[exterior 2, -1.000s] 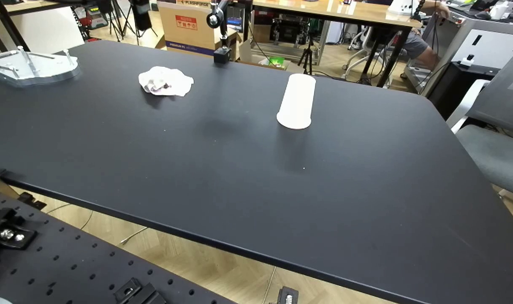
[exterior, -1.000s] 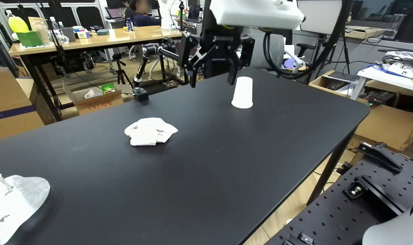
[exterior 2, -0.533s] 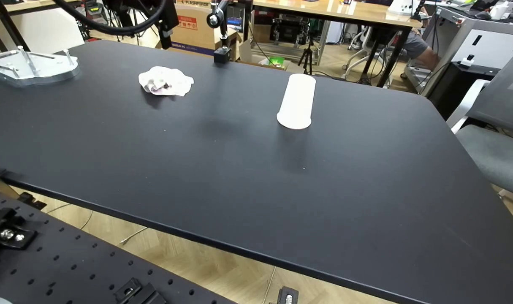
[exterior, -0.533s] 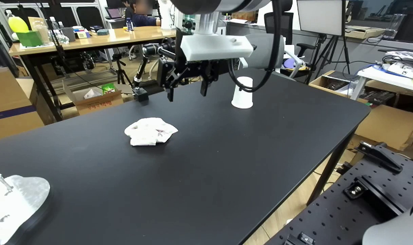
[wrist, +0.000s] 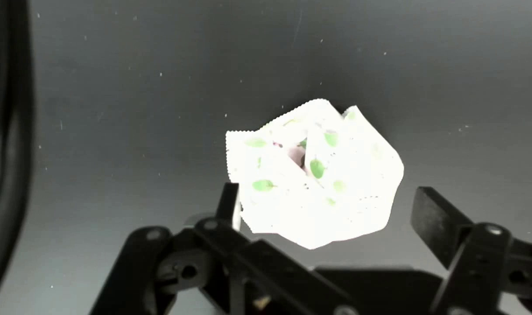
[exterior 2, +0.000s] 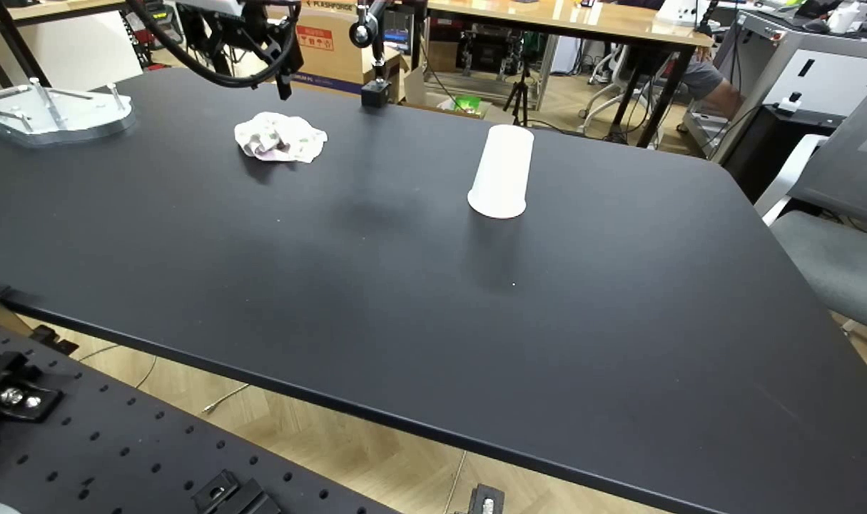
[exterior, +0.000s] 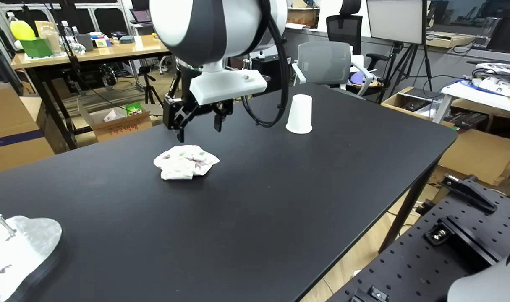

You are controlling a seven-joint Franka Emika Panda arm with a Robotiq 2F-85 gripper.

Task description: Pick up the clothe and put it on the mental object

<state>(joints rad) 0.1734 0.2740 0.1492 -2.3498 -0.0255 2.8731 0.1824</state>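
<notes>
The cloth is a crumpled white piece with green leaf prints, lying on the dark table in an exterior view (exterior: 186, 162), in an exterior view (exterior 2: 280, 137) and in the wrist view (wrist: 318, 192). The metal object is a silver, curved plate with upright pegs at the table's left side in both exterior views (exterior: 32, 235) (exterior 2: 62, 118); it is partly cut off by the frame edge. My gripper (exterior: 199, 131) is open and empty, above the table and over the cloth. In the wrist view its fingers (wrist: 327, 194) stand apart with the cloth showing between and beyond them.
A white paper cup stands upside down on the table in both exterior views (exterior: 300, 115) (exterior 2: 502, 171). A black mount (exterior 2: 375, 93) with a jointed stand is at the table's far edge. A perforated black base plate (exterior: 406, 251) lies beyond the near edge.
My gripper has moved left and down in an exterior view, from near the cup to above the cloth, staying open. The cloth, metal object and cup have not moved.
</notes>
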